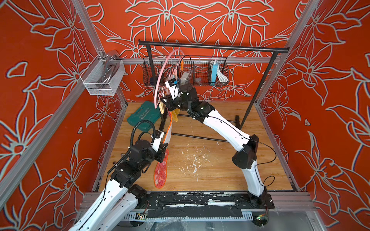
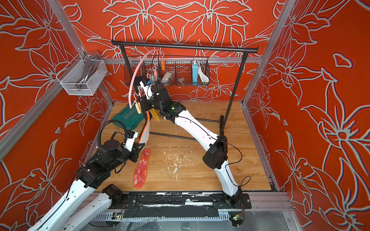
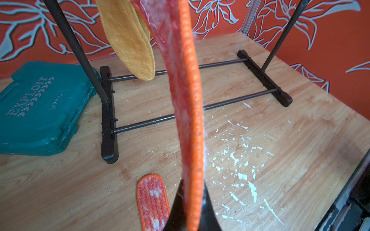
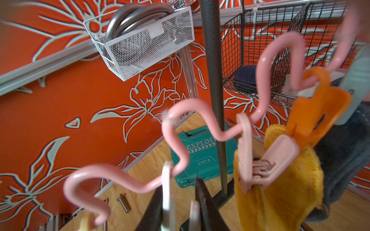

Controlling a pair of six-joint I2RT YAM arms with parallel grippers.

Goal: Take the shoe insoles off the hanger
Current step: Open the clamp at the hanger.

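The right pincer [image 4: 179, 210] squeezes a pale plastic clothes-peg [image 4: 167, 190] on the hanger. The left pincer [image 3: 190, 210] is clenched on the lower end of a hanging mottled red-white fabric insole with an orange rim [image 3: 186, 100].

A black metal garment rack [image 1: 212, 47] stands on the wooden table [image 1: 220, 170], with the pink arched plastic hanger [image 1: 159, 80] hooked near the left end of its top bar.

The job looks well under way. Only the matching red-white insole [image 1: 160, 172] lies flat on the table, beside the left arm. The gripped one hangs from above. The mustard yellow fabric insoles [image 4: 280, 190] remain clipped under a pink peg [image 4: 278, 154] and an orange peg [image 4: 318, 112]. Dark grey fabric [image 4: 344, 150] hangs just beside them; how many pieces it makes up cannot be told.

The right arm [image 1: 226, 130] stretches up and forward, elbow bent, its wrist at the hanger's low end. The left arm [image 1: 124, 176] sits lower, its wrist turned toward the dangling insole.
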